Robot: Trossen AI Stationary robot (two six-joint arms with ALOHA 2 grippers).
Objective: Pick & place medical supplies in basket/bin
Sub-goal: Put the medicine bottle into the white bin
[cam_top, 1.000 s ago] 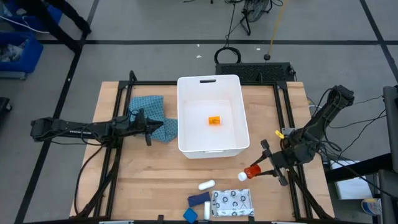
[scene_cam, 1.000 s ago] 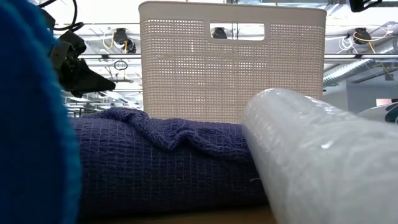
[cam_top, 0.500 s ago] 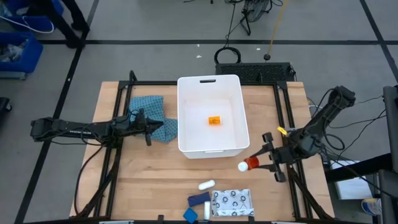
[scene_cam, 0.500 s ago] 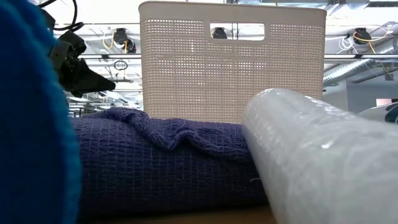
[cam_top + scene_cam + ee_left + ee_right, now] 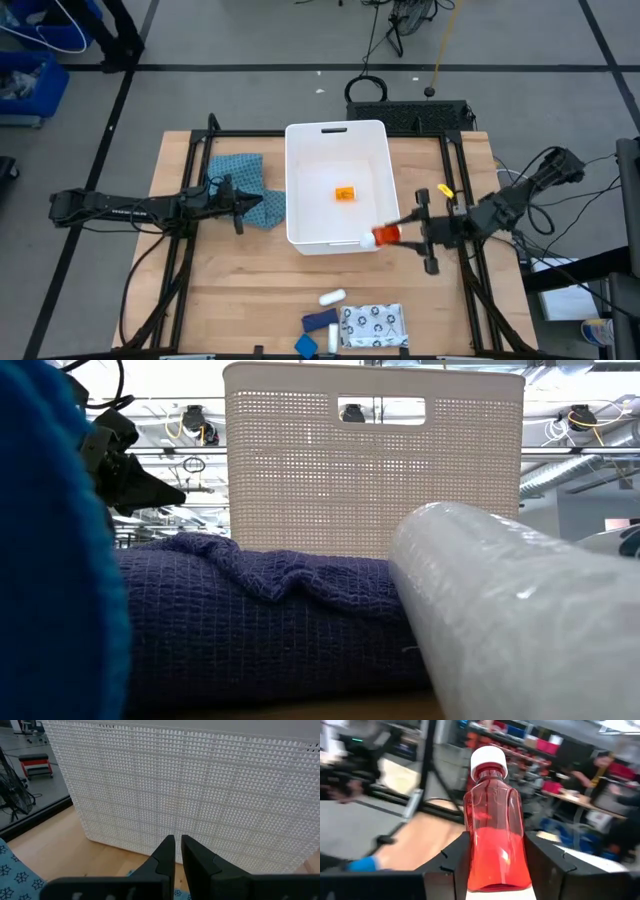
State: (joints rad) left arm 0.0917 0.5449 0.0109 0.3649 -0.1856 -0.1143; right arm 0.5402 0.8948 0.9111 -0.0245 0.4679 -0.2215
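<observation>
Our right end effector [image 5: 402, 232] is clamped on the red bottle with white cap [image 5: 381, 236], holding it at the near right corner of the white tub [image 5: 300, 190], near whose middle an orange pill bottle [image 5: 344, 193] already lies. Our left end effector [image 5: 262, 203], fingers together and empty, waits over the teal cloth [image 5: 240, 175] left of the tub. The white tube [image 5: 333, 297], blue pieces [image 5: 318, 320] and patterned pouch [image 5: 372, 325] lie at the table's [image 5: 230, 290] near edge.

Wooden table [image 5: 230, 290], black frame rails along its sides. On it: white tub [image 5: 338, 185] at upper centre, teal patterned cloth [image 5: 243, 185] just left of it. Near bottom-centre edge: small white tube [image 5: 333, 297], blue pieces [image 5: 315, 330], flat white dark-patterned pouch [image 5: 372, 326], grouped close together.
</observation>
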